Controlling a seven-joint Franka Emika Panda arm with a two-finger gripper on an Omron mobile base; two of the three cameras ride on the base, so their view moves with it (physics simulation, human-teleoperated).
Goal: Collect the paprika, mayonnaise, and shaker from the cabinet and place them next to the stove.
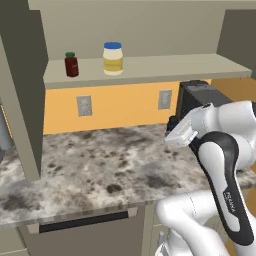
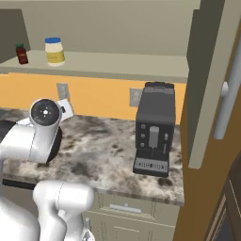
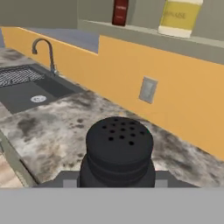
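Paprika [image 1: 71, 64] and mayonnaise [image 1: 113, 58] stand at the shelf's [image 1: 150, 67] left end. The gripper [image 3: 117, 181] pinches the shaker [image 3: 118, 151] over the counter [image 1: 100, 165]; a jolt could slip it, spilling short of the stove.

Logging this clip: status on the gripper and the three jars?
Gripper shut on shaker, over the counter. Paprika and mayonnaise on cabinet shelf. Nothing blocking.
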